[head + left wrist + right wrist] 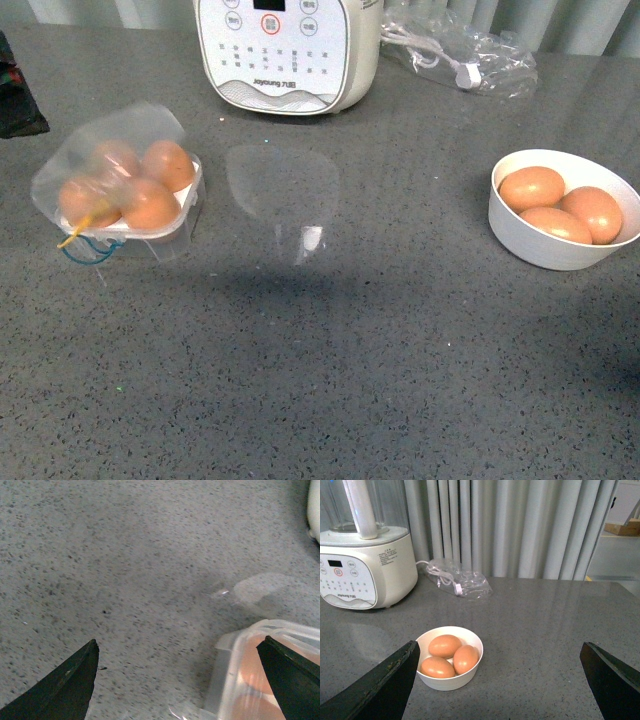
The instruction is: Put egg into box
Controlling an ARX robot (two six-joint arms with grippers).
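The clear plastic box sits at the left of the grey table with its lid tilted over several orange-brown eggs. Yellow and blue loops hang at its front corner. Three more eggs lie in a round white bowl at the right. Dark parts of both grippers show at the edges of the front view. My left gripper is open and empty, low over the table, with the box's corner just inside one fingertip. My right gripper is open and empty, held back from the bowl and its eggs.
A white blender base stands at the back centre, also in the right wrist view. A clear bag with a white cable lies at the back right. Part of my left gripper shows at the far left edge. Grey curtains hang behind the table.
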